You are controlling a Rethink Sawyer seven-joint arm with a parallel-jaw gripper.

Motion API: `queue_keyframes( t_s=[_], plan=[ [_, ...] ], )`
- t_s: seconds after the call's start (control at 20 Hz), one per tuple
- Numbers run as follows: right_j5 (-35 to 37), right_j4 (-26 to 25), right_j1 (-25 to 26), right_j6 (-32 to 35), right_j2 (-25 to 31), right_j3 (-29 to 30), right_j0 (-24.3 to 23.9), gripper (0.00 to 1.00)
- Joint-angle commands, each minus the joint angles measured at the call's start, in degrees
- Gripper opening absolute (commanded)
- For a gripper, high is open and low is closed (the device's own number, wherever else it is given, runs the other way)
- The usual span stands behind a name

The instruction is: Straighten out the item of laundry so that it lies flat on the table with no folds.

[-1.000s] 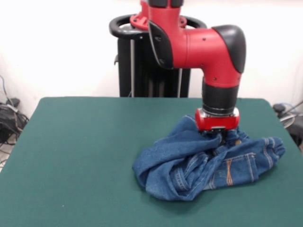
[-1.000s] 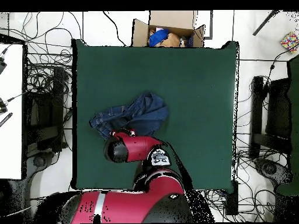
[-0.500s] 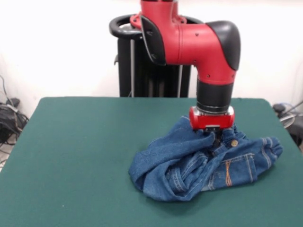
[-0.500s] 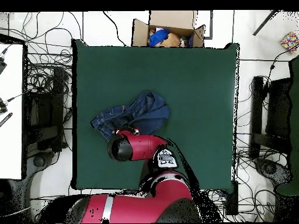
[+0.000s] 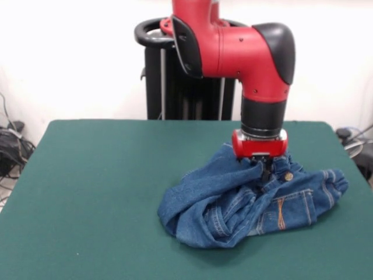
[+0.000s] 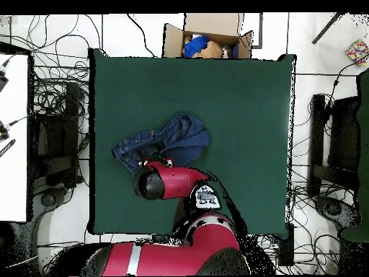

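While I move up a little at the cloth, this is how things stand from my jaws outward:

Jeans: the jeans (image 5: pixel 250 201) lie bunched directly under and around my gripper (image 5: pixel 266 170), folded over themselves, with one rounded lobe spilling away from my jaws toward the table's middle and the waistband end just beside them on the other side.

Why they sit so: my judgement is that the heap is crumpled because the legs are doubled over the seat, so nothing lies flat yet.

My jaws: buried among the denim folds near the button; I cannot tell whether they are clenched on cloth or released.

Why I am here: I judge this spot, close to the waistband, a fair anchor for dragging the cloth out.

Table: the table (image 5: pixel 105 175) stretches bare well away from my jaws, room enough to spread the legs.

Overhead: my arm covers my jaws; the jeans (image 6: pixel 169 141) show just beyond it on the table (image 6: pixel 238 108).
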Motion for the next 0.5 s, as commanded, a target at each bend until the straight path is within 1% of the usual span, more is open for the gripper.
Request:
queue_keyframes(
  t_s=[0.05,0.25,0.5],
  plan=[
    [4.1,-2.5,-4.0,3.9,2.5,-0.8,-3.0,1.00],
    [8.4,-4.5,-5.6,-0.1,4.8,-2.6,-7.7,1.00],
    [12.2,-6.5,-7.7,-2.2,6.5,-3.3,-10.7,1.00]
  ],
)
